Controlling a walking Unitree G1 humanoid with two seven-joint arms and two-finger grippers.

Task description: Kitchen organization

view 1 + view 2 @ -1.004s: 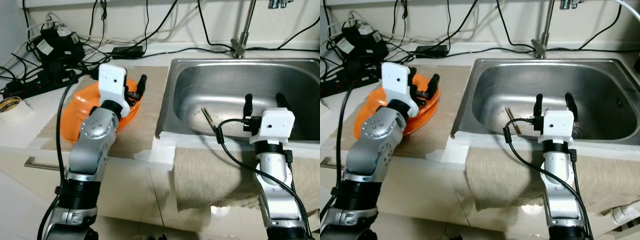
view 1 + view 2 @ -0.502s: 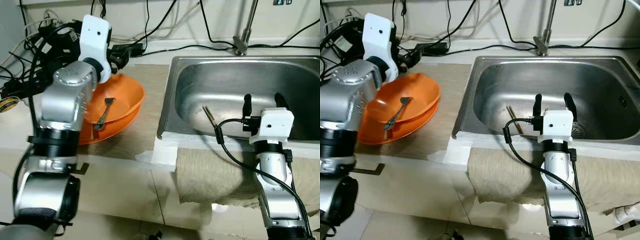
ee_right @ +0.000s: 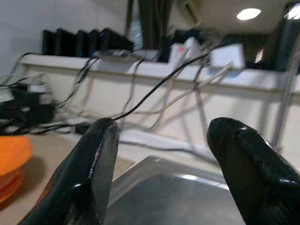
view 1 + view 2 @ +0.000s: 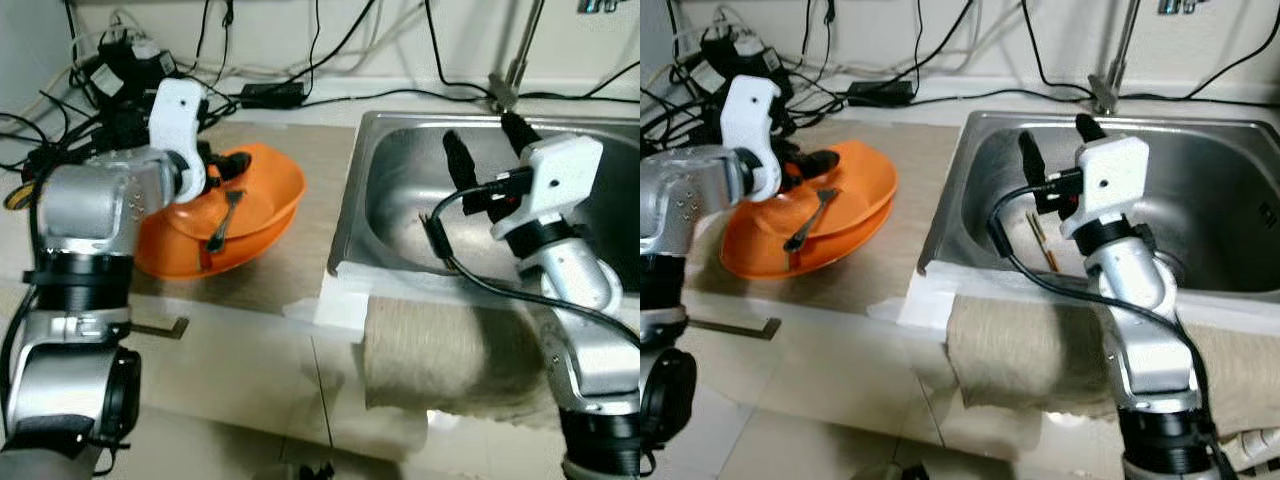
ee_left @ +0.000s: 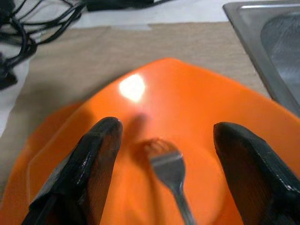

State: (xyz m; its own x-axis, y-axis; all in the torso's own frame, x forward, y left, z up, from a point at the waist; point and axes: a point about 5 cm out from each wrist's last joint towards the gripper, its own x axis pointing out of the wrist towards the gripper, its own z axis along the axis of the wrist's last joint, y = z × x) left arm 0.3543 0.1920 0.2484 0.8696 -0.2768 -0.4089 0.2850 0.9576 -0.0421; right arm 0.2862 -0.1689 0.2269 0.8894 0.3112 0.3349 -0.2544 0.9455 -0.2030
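Hovering left gripper [image 5: 161, 154], fingers apart, over fork [image 4: 224, 216] lying in orange bowl [image 4: 270, 205], frame left. Raising right gripper [image 4: 1054, 140], fingers apart, above sink [image 4: 1230, 180]. Chopsticks [image 4: 1043, 240] remaining in sink; sorting unfinished.

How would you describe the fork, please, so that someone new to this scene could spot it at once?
Start at the steel sink and look to the robot's left, to the stacked orange bowls on the beige mat. The fork lies inside the top bowl, just below the open left pincer. It is the one slim grey metal piece there, with tines, unlike the sticks lying in the sink.
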